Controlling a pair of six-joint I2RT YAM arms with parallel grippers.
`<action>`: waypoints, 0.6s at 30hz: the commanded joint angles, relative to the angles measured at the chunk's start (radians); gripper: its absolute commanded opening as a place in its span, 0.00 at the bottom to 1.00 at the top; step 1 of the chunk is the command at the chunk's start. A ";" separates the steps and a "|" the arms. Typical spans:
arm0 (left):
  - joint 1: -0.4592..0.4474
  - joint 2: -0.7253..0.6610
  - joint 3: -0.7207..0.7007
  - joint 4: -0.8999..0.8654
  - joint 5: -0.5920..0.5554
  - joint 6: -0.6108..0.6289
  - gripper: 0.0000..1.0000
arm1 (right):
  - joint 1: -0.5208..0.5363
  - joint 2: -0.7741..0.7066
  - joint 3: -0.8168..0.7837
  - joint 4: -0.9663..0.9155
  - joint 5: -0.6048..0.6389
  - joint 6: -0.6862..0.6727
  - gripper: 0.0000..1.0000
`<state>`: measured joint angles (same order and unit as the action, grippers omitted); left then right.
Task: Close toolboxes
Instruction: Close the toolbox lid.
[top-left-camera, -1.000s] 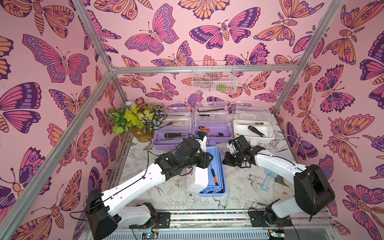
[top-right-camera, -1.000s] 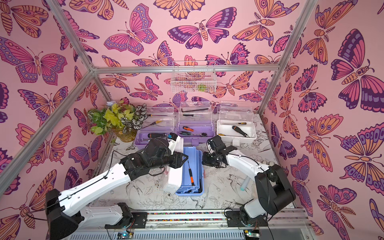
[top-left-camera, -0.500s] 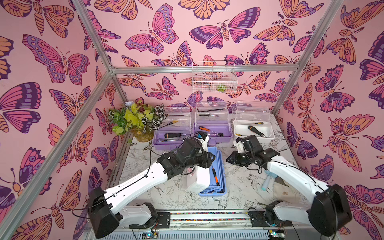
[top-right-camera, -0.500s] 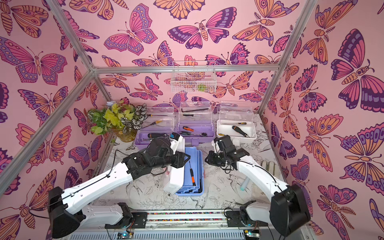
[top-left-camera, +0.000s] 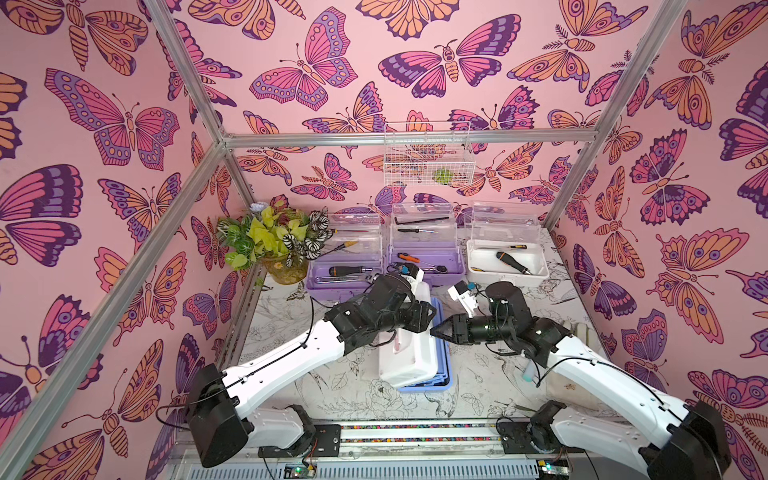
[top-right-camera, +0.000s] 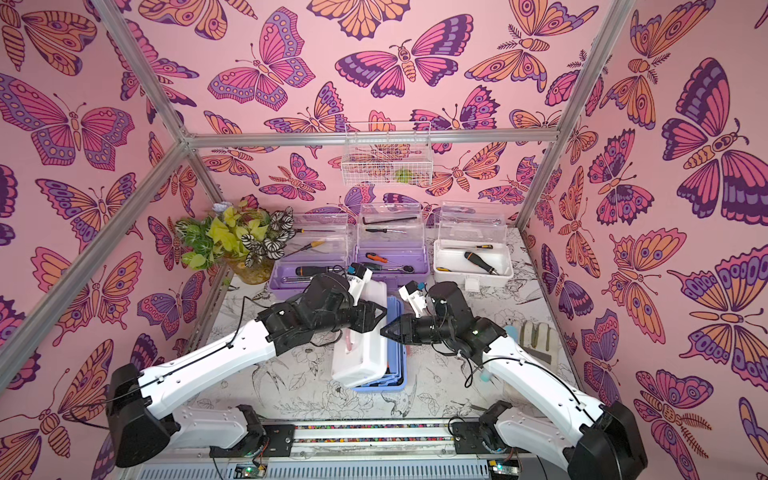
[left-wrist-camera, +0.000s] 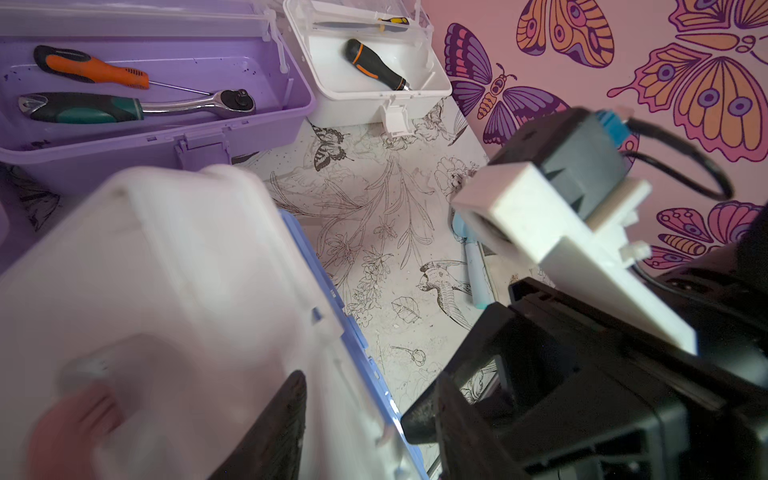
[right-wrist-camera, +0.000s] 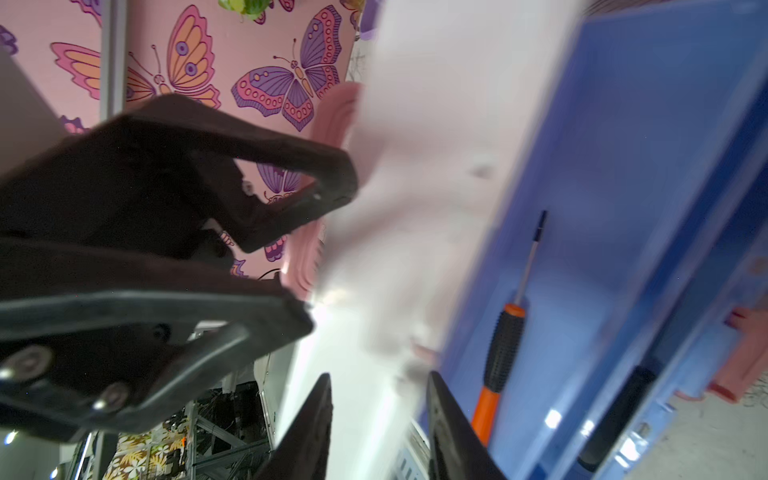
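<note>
The light-blue toolbox lies at mid-table, its white lid with the pink handle tilted over it and blurred. An orange-and-black screwdriver lies inside. My left gripper is open, one finger on the lid's outer face and the other past its free edge. My right gripper points at that edge from the right, open, with the lid's rim between its tips. At the back stand two lilac toolboxes and a white toolbox, clear lids upright.
A potted plant stands at the back left. A white wire basket hangs on the back wall. A glove and a pale-blue tube lie on the table to the right, under my right arm.
My right gripper has opened and now points left at the lid's edge, its arm swung out to the right. The white lid has tipped further down over the blue box.
</note>
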<state>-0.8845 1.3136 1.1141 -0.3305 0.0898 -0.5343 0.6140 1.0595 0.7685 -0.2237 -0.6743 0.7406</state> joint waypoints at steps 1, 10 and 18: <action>-0.002 0.017 -0.009 -0.015 0.012 -0.013 0.51 | 0.007 0.002 -0.016 0.029 -0.008 0.021 0.37; -0.002 -0.017 -0.027 -0.011 -0.024 -0.009 0.53 | -0.012 0.039 -0.005 -0.074 0.088 -0.056 0.32; 0.002 0.047 -0.072 -0.113 -0.128 0.002 1.00 | -0.144 -0.030 0.018 -0.346 0.318 -0.140 0.33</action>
<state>-0.8841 1.3212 1.0695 -0.3817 0.0124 -0.5438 0.5011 1.0355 0.7559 -0.4225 -0.4755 0.6571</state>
